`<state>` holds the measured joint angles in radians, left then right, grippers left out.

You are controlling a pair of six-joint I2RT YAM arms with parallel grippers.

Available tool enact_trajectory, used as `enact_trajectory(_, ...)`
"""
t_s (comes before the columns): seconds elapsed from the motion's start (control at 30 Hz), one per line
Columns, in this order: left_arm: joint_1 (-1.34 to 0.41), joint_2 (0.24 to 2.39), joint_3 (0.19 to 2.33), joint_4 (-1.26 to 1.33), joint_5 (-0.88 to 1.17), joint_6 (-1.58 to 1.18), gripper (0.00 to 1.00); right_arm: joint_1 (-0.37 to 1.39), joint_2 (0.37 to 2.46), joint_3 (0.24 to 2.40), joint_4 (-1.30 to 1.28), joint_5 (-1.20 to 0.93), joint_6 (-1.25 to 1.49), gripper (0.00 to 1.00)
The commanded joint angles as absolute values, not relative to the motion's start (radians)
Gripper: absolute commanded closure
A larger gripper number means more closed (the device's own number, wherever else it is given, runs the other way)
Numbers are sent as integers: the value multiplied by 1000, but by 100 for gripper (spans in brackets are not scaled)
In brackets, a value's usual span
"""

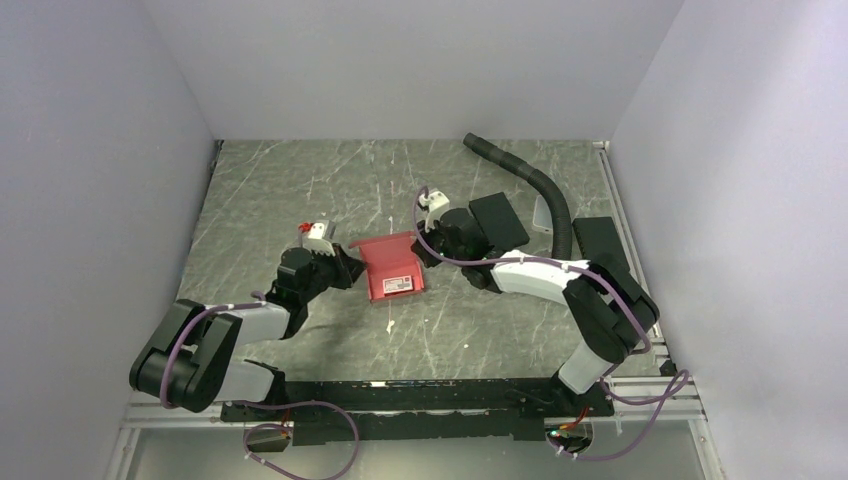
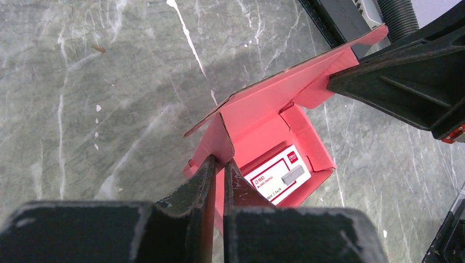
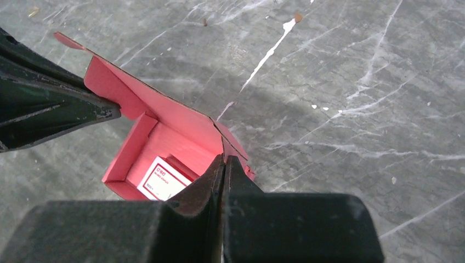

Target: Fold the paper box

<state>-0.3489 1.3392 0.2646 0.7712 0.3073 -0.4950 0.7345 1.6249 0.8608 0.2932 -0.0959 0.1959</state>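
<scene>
grey marbled table (image 1: pixel 290 190), red paper box (image 1: pixel 392 268) resting mid-table, black pad (image 1: pixel 500 222) and black hose (image 1: pixel 548 190) at far right

Thin red-pink box (image 1: pixel 385 258), matte, partly folded, lying flat-bottomed near the middle of the table (image 1: pixel 300 190). Open at the top, short walls upright, long lid flap raised and tilted. Pinched at a flap on each side.

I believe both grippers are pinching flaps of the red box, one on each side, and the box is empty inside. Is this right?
Not quite: the box is not empty. The left wrist view shows a small red-and-white card lying inside it. The rest holds: the left gripper and the right gripper each pinch a flap.
</scene>
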Motion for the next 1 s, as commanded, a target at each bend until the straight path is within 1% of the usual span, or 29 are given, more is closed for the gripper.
enact_trajectory(0.0, -394, 1319, 303, 838, 367, -535, 89, 800, 1603, 873, 368, -94, 293, 100)
enact_trajectory(0.47, -430, 1331, 301, 865, 322, -548, 89, 837, 1612, 860, 396, -21, 379, 100)
enact_trajectory(0.9, -453, 1324, 311, 843, 301, -540, 88, 864, 1624, 871, 401, -27, 353, 100)
enact_trajectory(0.97, -453, 1322, 313, 840, 301, -540, 88, 864, 1626, 871, 403, -49, 350, 98)
